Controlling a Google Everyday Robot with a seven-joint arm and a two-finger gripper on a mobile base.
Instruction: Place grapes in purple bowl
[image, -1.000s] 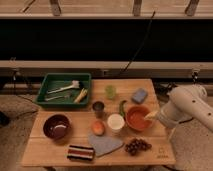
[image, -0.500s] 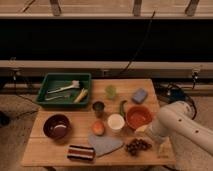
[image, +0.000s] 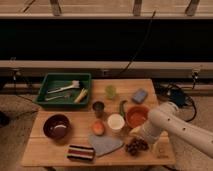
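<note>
The grapes (image: 136, 146) are seen lying on the desk (image: 42, 150), near the front edge on the right side, just beside a grey-blue cloth (image: 105, 144). The end effector (image: 142, 136) is held right above the grapes, at the end of the white arm (image: 175, 127) that reaches in from the right. It is apart, not clamped on the grapes, and it cannot be told whether the grapes are touched yet. The purple bowl (image: 56, 126) is found well apart from them, on the left side of the desk, and no grapes are seen in it. An orange bowl (image: 137, 116) is set just behind the end effector, and a white cup (image: 116, 122) and an orange fruit (image: 98, 128) are placed between the grapes and the purple bowl. The picking-up step is judged to be in hand. Next, the grapes need to be gripped softly so they are not squashed, then lifted high. After that they need to be carried left over the cup and the fruit, so that nothing is knocked. The purple bowl must be picked, not the nearer orange one.
</note>
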